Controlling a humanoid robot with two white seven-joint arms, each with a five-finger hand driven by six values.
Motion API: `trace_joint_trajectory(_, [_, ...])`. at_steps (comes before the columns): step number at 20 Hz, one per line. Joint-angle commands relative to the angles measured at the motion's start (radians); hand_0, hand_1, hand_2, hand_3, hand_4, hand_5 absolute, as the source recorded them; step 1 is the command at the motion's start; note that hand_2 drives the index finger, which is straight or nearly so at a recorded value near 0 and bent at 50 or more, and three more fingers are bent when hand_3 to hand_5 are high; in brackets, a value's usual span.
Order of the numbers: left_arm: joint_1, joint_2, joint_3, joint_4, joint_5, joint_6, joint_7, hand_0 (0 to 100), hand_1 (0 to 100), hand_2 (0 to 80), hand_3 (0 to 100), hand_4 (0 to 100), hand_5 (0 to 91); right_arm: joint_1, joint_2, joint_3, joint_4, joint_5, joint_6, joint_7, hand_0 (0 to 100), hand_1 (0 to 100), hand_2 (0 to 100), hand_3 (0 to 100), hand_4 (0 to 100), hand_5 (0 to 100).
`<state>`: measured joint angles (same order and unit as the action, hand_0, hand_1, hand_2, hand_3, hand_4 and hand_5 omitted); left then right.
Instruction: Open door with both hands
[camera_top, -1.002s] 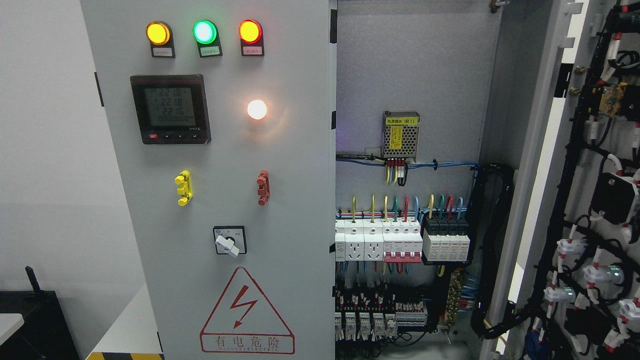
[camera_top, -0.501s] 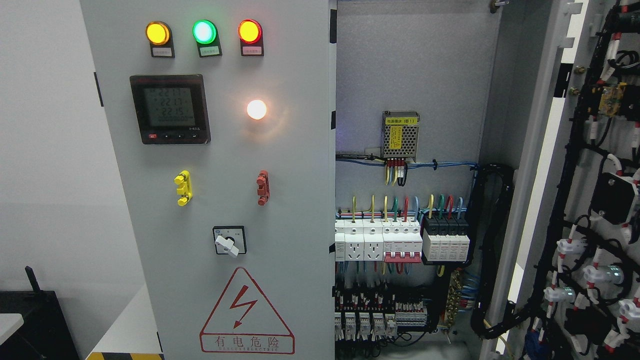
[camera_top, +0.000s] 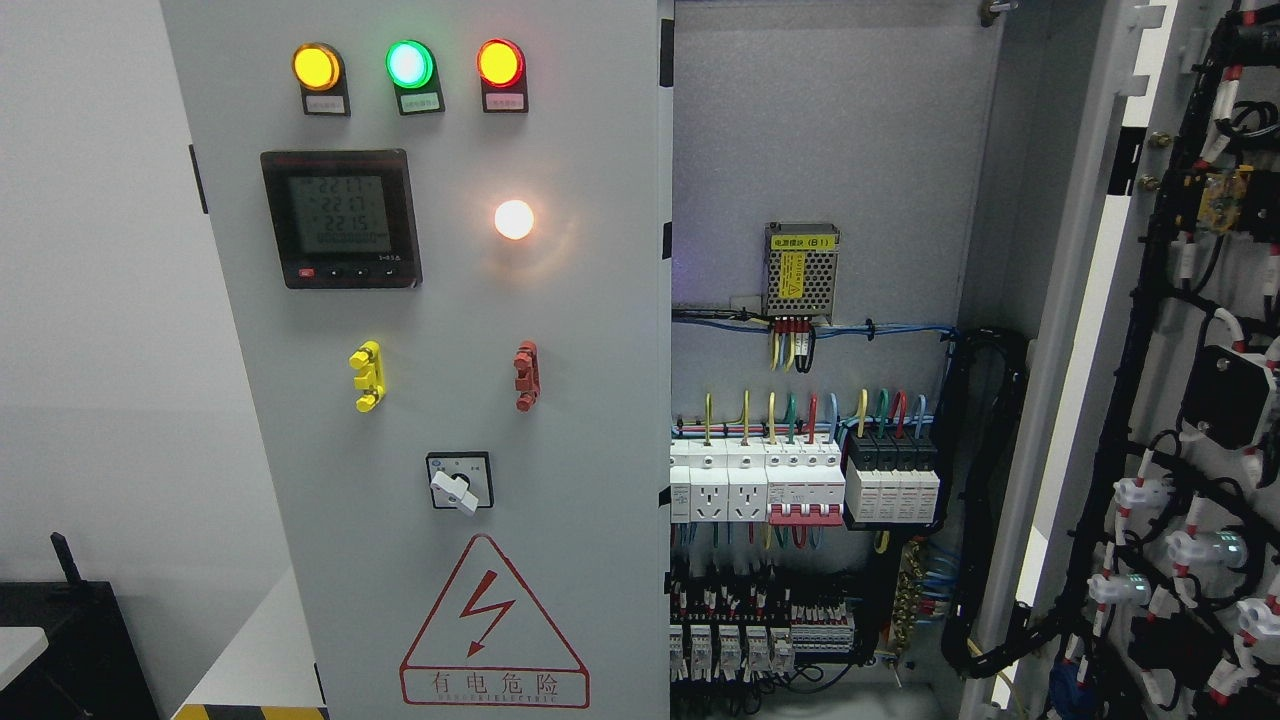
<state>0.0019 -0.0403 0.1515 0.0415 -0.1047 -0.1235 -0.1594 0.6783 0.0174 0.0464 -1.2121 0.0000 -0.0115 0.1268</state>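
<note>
Door (camera_top: 1190, 420) at three o'clock already swung wide.
Stiff, heavy steel; take its free edge. No hand visible, state unknowable.

Neither the left hand nor the right hand shows in the head view. No arm or wrist comes in from the lower left, the lower right or the bottom edge. The pose and state of both hands cannot be told from this view.
</note>
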Motion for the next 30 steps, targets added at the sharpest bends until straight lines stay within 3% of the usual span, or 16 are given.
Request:
trace_joint_trajectory(1, [0.027, -0.001, 0.020, 0.001, 0.000, 0.002, 0.000, 0, 0, 0.0, 0, 0, 0.0, 0.132, -0.103, 0.145, -0.502, -0.014, -0.012, 0.004, 38, 0, 0, 0, 0, 0])
trace_joint_trajectory(4, [0.027, -0.001, 0.019, 0.001, 0.000, 0.002, 0.000, 0, 0, 0.0, 0, 0, 0.0, 0.136, -0.123, 0.187, -0.553, -0.014, -0.022, 0.002, 38, 0, 0, 0, 0, 0])
trace_joint_trajectory(9, [0.027, -0.001, 0.020, 0.001, 0.000, 0.002, 0.000, 0, 0, 0.0, 0, 0, 0.0, 0.153, -0.168, 0.240, -0.610, -0.015, -0.131, 0.002, 38, 0, 0, 0, 0, 0])
trace_joint_trajectory(13, [0.027, -0.001, 0.020, 0.001, 0.000, 0.002, 0.000, 0, 0, 0.0, 0, 0, 0.0, 0.149, -0.207, 0.288, -0.642, -0.015, -0.174, 0.004, 38, 0, 0, 0, 0, 0])
trace_joint_trajectory(20, [0.027, -0.001, 0.019, 0.001, 0.000, 0.002, 0.000, 0, 0, 0.0, 0, 0, 0.0, 0.073, -0.206, 0.383, -0.672, -0.020, -0.203, 0.002, 38, 0, 0, 0, 0, 0])
trace_joint_trajectory(30, [0.027, -0.001, 0.019, 0.001, 0.000, 0.002, 0.000, 0, 0, 0.0, 0, 0, 0.0, -0.117, -0.162, 0.366, -0.693, -0.023, -0.272, 0.001, 38, 0, 0, 0, 0, 0])
